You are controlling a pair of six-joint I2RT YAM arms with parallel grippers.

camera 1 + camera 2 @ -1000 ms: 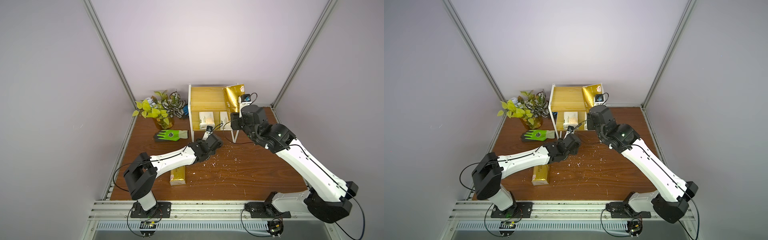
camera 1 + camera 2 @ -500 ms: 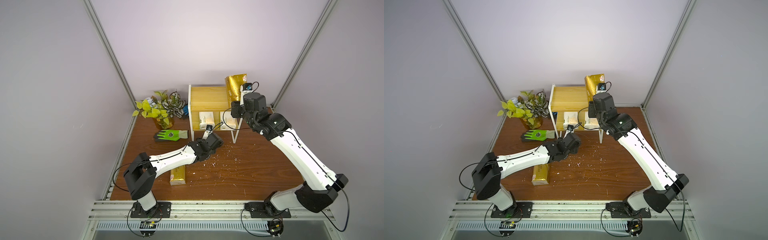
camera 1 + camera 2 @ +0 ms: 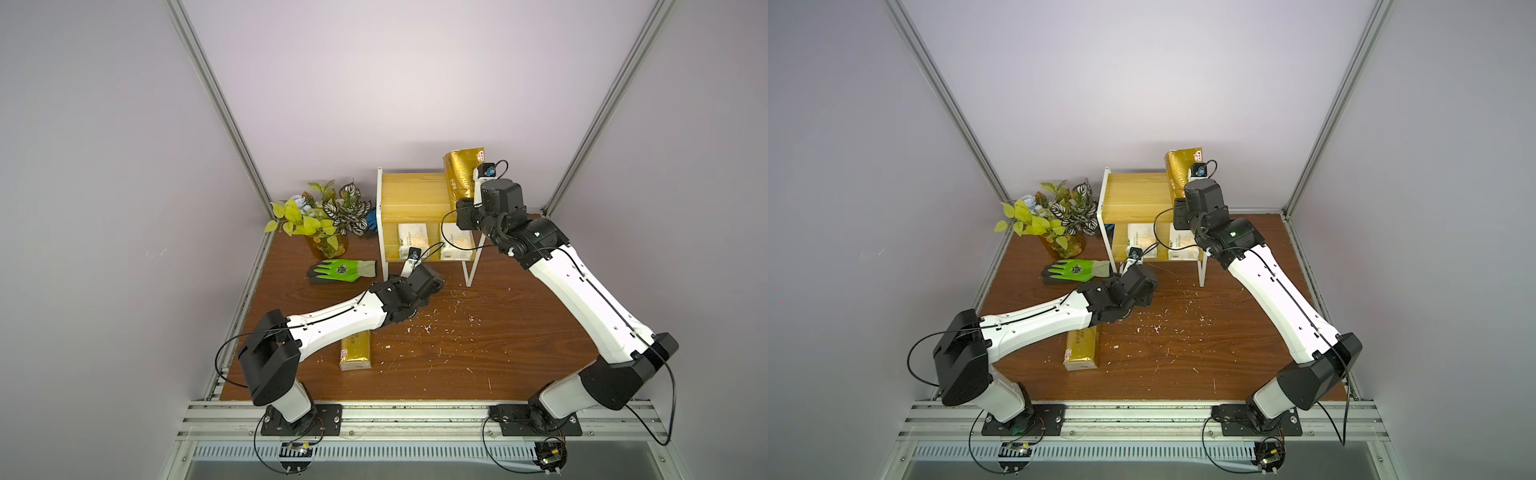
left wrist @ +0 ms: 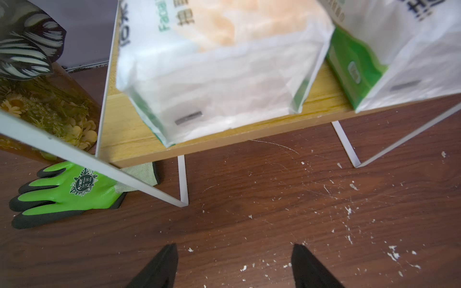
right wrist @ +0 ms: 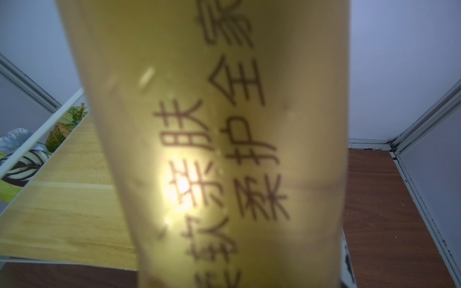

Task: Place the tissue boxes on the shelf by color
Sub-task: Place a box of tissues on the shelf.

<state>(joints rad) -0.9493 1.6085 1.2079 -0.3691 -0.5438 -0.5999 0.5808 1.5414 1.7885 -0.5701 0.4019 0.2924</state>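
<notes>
Brown wooden tabletop: yellow-board white-frame two-tier shelf is holding two white soft tissue packs below. Right gripper, fingers hidden, is apparently clamping shiny gold tissue pack over top board's right edge; releasing there risks toppling. Left gripper is hovering spread, empty.

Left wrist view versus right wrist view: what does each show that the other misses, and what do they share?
Only left wrist: two white packs on the lower board, the green glove, and the open, empty left claw over the table. Only right wrist: the gold pack close up, filling most of the frame, with the top board behind it. Both: the shelf, the table and plant leaves.
</notes>
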